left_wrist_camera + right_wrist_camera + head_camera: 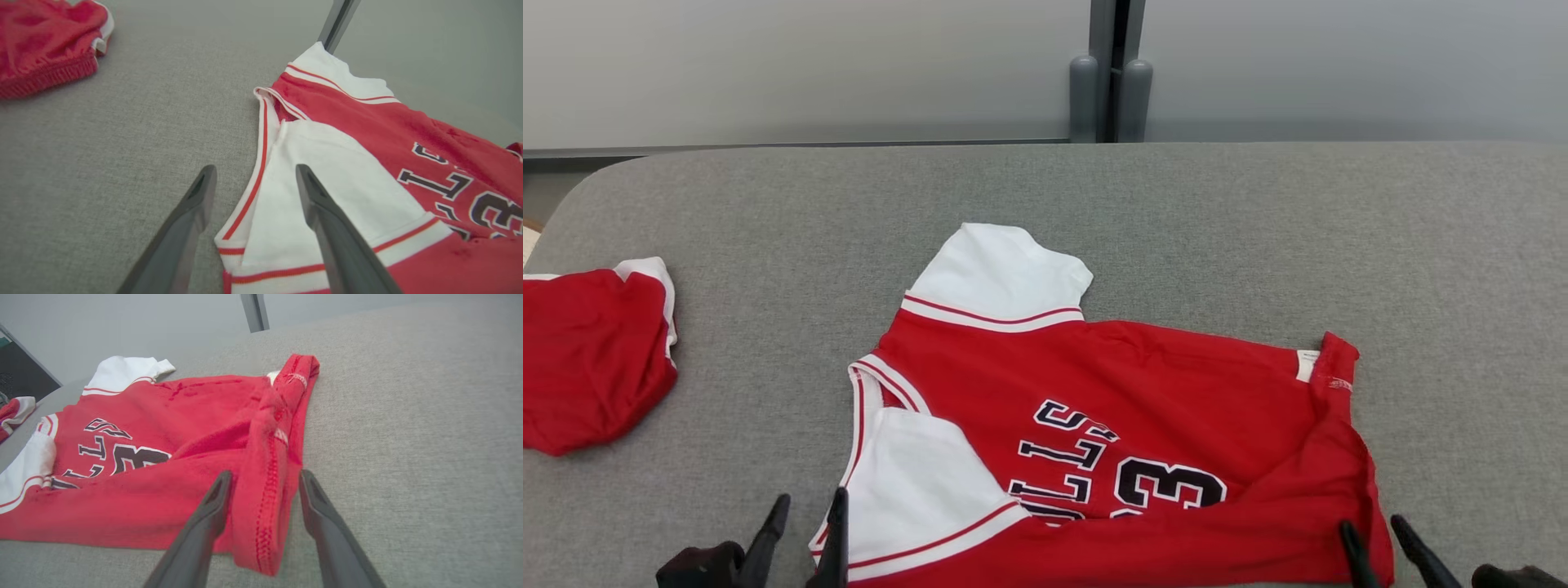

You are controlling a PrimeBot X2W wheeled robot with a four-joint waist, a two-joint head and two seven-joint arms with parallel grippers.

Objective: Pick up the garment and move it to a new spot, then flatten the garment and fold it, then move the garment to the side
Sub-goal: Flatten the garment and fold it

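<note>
Writing: dark block letters with white outlines on the jersey (1176, 384); "L", "L", "S" and a "3" can be read, the rest is tucked under a fold.
Label: a small white tag (1307, 365) at the hem corner, print too small to read.
Fabric: soft red knit, white sleeves edged with red stripes, stitched hem.
Position: the jersey lies on the table (1176, 212), its near edge folded over itself.
Surface: grey woven cloth, rounded corner.
Left tool: the left gripper (810, 500) is spread wide, 1 finger over a white sleeve, 1 over bare table, holding nothing.
Right tool: the right gripper (1370, 523) has its fingers apart, 1 on either side of the bunched hem.
Aside: a red garment (588, 359) with white trim and a ribbed band, well apart on the left.
</note>
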